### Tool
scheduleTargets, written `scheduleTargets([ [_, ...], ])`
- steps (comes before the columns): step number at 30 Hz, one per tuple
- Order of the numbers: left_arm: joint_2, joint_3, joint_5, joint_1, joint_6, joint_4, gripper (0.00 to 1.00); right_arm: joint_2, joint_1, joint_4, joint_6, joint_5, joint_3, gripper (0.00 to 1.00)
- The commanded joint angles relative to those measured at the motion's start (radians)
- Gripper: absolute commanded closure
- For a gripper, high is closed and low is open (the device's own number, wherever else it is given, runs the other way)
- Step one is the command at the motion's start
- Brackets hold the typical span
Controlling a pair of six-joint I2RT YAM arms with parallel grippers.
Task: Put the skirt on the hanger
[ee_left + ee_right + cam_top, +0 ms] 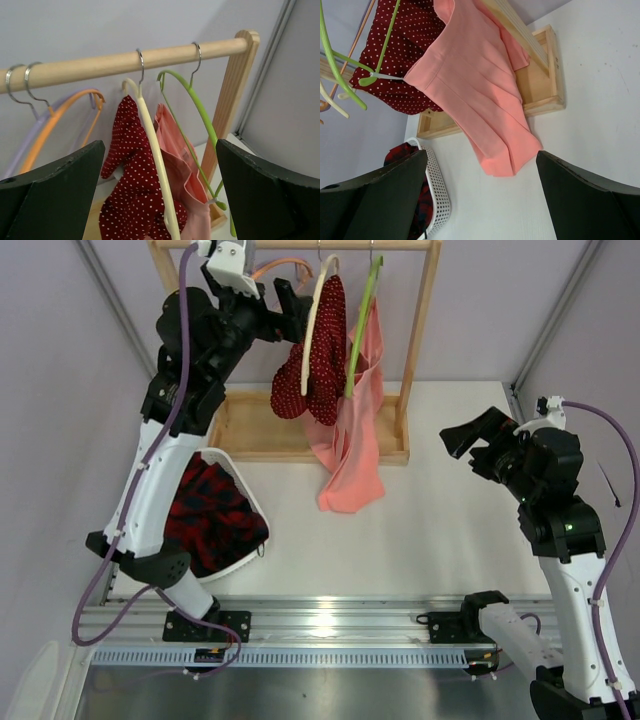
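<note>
The dark-red polka-dot skirt (pixel 318 360) hangs draped on the cream hanger (pixel 319 315), whose silver hook sits on the wooden rail. My left gripper (pixel 288 310) is open and empty, just left of the skirt at rail height. In the left wrist view the skirt (pixel 132 185) and the hanger (pixel 150 145) lie ahead between my open left gripper's (pixel 157 150) fingers, not touched. My right gripper (pixel 470 437) is open and empty over the table at the right, well away from the rack. The right wrist view shows the right gripper (pixel 480 160) open, and the skirt (pixel 407 55) far off.
A salmon-pink cloth (pixel 355 455) hangs from a lime-green hanger (pixel 362 325) right beside the skirt. Orange (pixel 60 125) and lilac (pixel 22 150) hangers hang at the rail's left. A white basket (pixel 250 502) holding a red-black plaid garment (pixel 205 515) stands at front left. The rack's wooden base (pixel 260 425) and post (pixel 420 330) stand behind.
</note>
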Motion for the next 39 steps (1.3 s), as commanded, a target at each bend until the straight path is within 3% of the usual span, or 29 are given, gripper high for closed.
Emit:
scheduleTargets([
  [1,0.029,0.028,0.098,0.003,-0.065,-0.006,0.01,-0.012,-0.006,0.003,0.011,-0.004,0.012,0.01],
  [13,0.165,0.083,-0.078,-0.029,-0.056,-0.036,0.13,-0.005,-0.006,-0.014,-0.005,0.018,0.016,0.01],
  [21,0.248,0.143,-0.094,-0.029,-0.046,-0.041,0.25,0.002,-0.006,-0.02,-0.015,0.035,0.027,0.01],
  [23,0.257,0.147,-0.094,-0.029,-0.044,-0.03,0.33,0.004,-0.007,-0.021,-0.023,0.042,0.032,0.01],
  [29,0.277,0.15,-0.085,-0.029,-0.027,-0.013,0.37,0.018,-0.007,-0.026,-0.032,0.048,0.041,0.01],
  [39,0.289,0.156,-0.041,-0.029,-0.018,0.014,0.56,0.024,-0.007,-0.021,-0.032,0.055,0.035,0.01],
])
